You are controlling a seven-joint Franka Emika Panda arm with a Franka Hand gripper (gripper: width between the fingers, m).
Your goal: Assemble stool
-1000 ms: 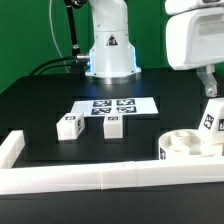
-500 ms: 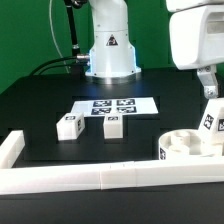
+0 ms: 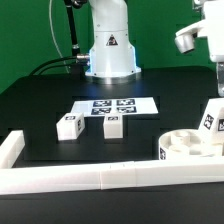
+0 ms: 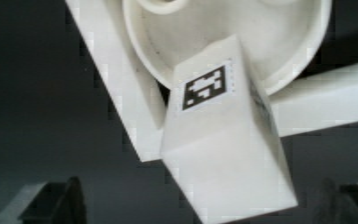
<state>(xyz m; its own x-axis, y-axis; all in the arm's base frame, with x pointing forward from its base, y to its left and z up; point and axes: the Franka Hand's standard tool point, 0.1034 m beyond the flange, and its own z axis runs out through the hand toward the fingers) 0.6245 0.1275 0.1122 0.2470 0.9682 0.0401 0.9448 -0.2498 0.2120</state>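
One leg (image 3: 212,118) stands in the seat (image 3: 186,148) (how firmly, I cannot tell), the gripper (image 4: 204,203) above it spread and empty. A second leg (image 3: 112,126) and third leg (image 3: 68,126) sit loose, well apart from the seat toward the exterior view's left, so most joining looks undone.

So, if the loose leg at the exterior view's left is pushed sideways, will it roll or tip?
The leg probably slides rather than rolls: it is a flat-faced block resting on the table. It looks like rigid plastic, so it should not bend. Being squat, it seems unlikely to tip.
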